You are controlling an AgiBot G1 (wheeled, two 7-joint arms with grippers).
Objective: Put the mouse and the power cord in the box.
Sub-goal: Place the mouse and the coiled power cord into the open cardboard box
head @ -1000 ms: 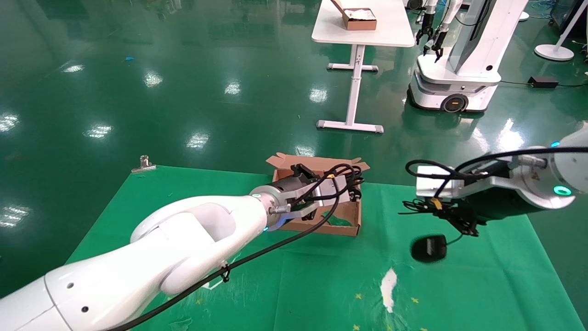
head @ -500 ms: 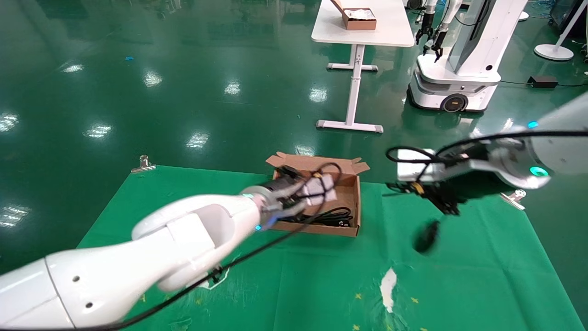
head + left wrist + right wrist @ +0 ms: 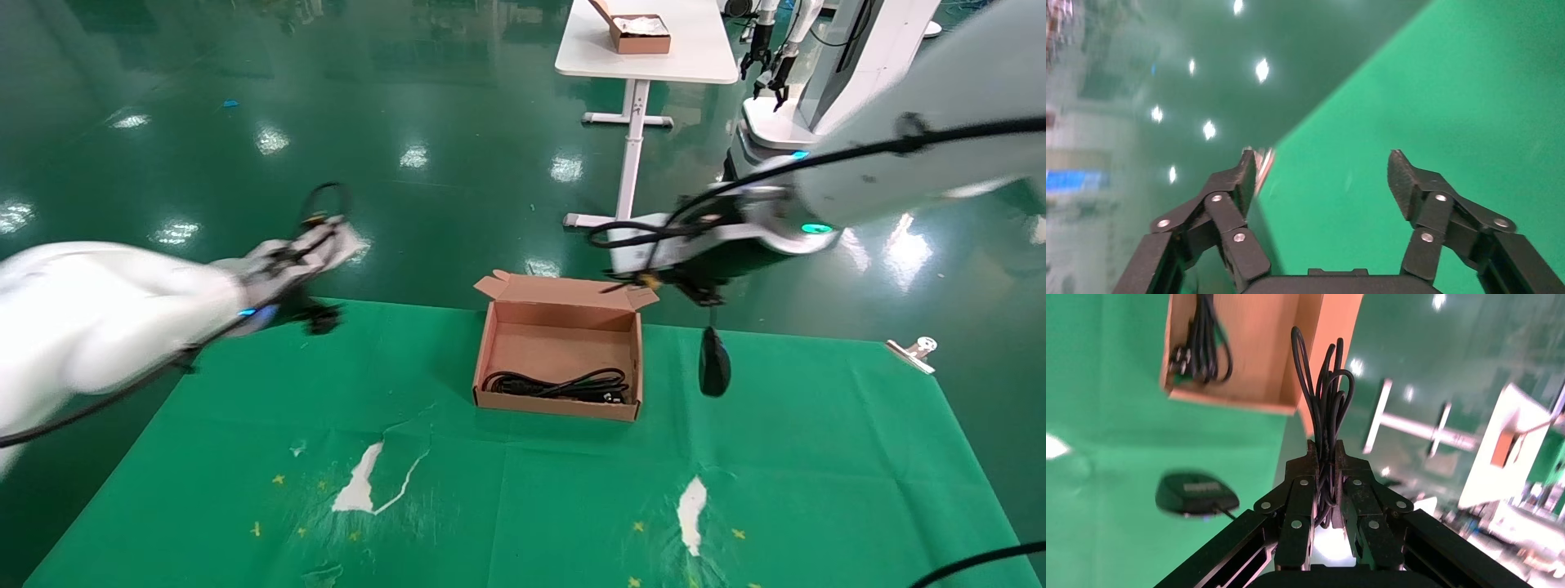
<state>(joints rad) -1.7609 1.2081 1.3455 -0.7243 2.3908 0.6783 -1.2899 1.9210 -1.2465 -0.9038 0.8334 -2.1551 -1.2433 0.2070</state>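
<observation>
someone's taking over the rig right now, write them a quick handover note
Left gripper: open, empty, off at the mat's far left edge, away from the box.
Right gripper: shut on the mouse's bundled cable, raised by the box's far right corner; the mouse dangles below it, just outside the right wall.
Power cord: lying in the box along its near wall.
Done: cord is in.
Left: carry the mouse over the box, lower it and release.
</observation>
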